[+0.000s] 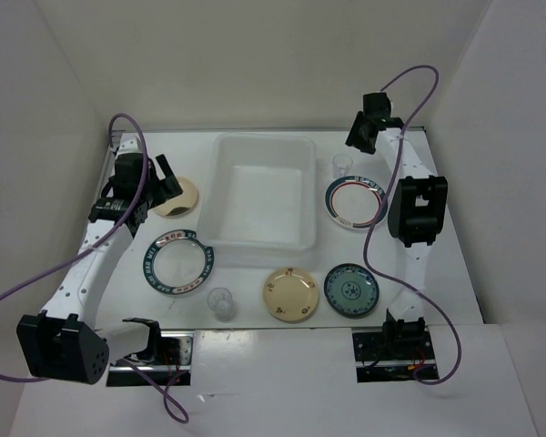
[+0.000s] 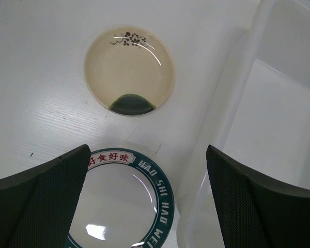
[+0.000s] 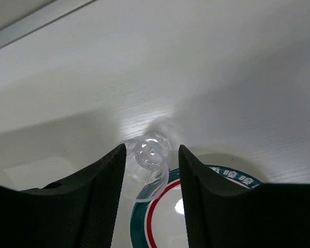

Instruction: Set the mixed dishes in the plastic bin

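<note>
The plastic bin (image 1: 226, 202) stands empty in the middle of the table, its wall (image 2: 232, 103) at the right of the left wrist view. My left gripper (image 1: 160, 185) hangs wide open over the cream bowl (image 1: 186, 191). In its wrist view (image 2: 147, 206) the bowl (image 2: 129, 71) lies ahead and the blue-rimmed white plate (image 2: 163, 196) lies below. My right gripper (image 1: 364, 135) hovers at the back right, open. Its fingers (image 3: 101, 201) frame a small clear cup (image 3: 151, 157) without clamping it. That cup (image 1: 342, 165) stands behind the green-red rimmed plate (image 1: 355, 202).
Near the front stand another clear cup (image 1: 222, 303), a cream-yellow plate (image 1: 290, 294) and a teal plate (image 1: 352, 289). The blue-rimmed plate (image 1: 177, 262) lies left of the bin. White walls enclose the table on the left, back and right.
</note>
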Robot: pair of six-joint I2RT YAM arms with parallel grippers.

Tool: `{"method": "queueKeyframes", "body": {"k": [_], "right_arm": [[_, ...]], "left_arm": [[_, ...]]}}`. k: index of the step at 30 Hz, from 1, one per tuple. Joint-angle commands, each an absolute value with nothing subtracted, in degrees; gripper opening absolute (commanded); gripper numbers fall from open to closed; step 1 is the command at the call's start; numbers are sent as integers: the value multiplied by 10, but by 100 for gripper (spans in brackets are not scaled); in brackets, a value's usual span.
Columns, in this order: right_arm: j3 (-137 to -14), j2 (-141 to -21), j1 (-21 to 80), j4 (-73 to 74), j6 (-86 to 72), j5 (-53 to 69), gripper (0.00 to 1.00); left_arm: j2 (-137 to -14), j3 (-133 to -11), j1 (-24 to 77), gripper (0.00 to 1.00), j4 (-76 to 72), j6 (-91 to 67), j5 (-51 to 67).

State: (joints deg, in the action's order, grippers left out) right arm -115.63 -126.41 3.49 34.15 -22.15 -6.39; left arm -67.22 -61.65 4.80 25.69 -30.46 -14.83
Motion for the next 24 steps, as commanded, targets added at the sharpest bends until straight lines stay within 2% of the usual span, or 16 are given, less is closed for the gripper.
{"method": "queueKeyframes", "body": {"k": [1, 5, 9, 12, 16, 17, 24], "right_arm": [[-1189, -1299, 33, 380, -217, -69, 50], [-1189, -1311, 33, 385, -217, -69, 49], [-1189, -1317, 33, 396, -222, -57, 42], [-1184, -1323, 33, 396, -222, -52, 29], [-1192, -1323, 33, 408, -228, -52, 8], [-1197, -1323, 33, 408, -228, -46, 0], [-1251, -1227, 63, 436, -219, -40, 0]], "left_arm": [[-655, -612, 49, 99, 230, -317, -138], [-655, -612, 44, 99, 230, -323, -138], [-655, -606, 44, 99, 236, -329, -138], [-655, -606, 44, 99, 236, -329, -138], [-655, -601, 44, 99, 230, -334, -138], [-655, -601, 44, 99, 230, -334, -138], [-674, -601, 44, 99, 219, -334, -120]]}}
